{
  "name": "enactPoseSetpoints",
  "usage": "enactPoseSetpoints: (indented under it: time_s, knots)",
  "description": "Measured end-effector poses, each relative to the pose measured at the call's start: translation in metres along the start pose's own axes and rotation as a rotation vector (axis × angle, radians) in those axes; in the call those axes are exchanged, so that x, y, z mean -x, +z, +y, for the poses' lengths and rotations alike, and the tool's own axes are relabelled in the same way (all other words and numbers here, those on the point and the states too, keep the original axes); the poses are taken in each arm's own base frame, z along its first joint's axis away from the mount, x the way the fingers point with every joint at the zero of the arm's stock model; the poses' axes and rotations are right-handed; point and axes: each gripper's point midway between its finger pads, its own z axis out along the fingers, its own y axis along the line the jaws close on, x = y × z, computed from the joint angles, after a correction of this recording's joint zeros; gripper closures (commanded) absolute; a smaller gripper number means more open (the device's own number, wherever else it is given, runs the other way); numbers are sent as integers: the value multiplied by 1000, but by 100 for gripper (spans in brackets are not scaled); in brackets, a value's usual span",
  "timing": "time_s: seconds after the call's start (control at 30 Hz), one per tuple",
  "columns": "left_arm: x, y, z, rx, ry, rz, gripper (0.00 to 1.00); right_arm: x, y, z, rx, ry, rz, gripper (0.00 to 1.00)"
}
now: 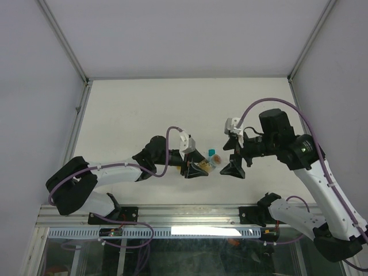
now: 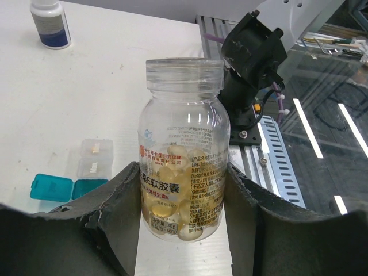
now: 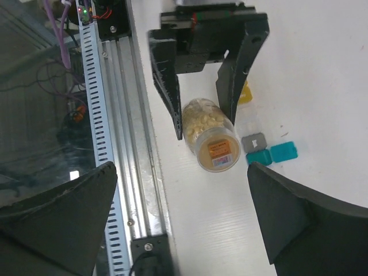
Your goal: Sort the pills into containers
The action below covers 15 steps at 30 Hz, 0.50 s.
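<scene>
A clear bottle (image 2: 183,155) holds yellow pills (image 2: 172,198). My left gripper (image 2: 181,172) is shut on the bottle's lower body, one dark finger on each side. In the right wrist view the bottle (image 3: 211,135) sits between the left gripper's (image 3: 204,129) fingers, its orange-labelled end facing the camera. My right gripper (image 3: 181,169) is wide open and empty, just short of that end. The containers lie beside the bottle: an open teal one (image 3: 270,154), a grey one (image 3: 253,142), a yellow one (image 3: 246,95). From above, both grippers (image 1: 198,168) (image 1: 234,169) face each other near the containers (image 1: 214,154).
A white bottle with a dark blue band (image 2: 50,23) stands far back on the table. The metal rail (image 3: 115,115) runs along the table's near edge, and the right arm's black base (image 2: 253,57) is bolted to it.
</scene>
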Motion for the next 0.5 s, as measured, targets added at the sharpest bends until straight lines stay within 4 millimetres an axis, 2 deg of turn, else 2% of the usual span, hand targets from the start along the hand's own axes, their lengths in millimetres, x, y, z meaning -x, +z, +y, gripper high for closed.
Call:
enactPoseSetpoints:
  time_s: [0.23, 0.5]
  knots:
    - [7, 9, -1, 61, 19, -28, 100, -21, 13, -24, -77, 238, 86, 2]
    - [14, 8, 6, 116, 28, -49, 100, -32, 24, -28, -75, 357, 116, 15]
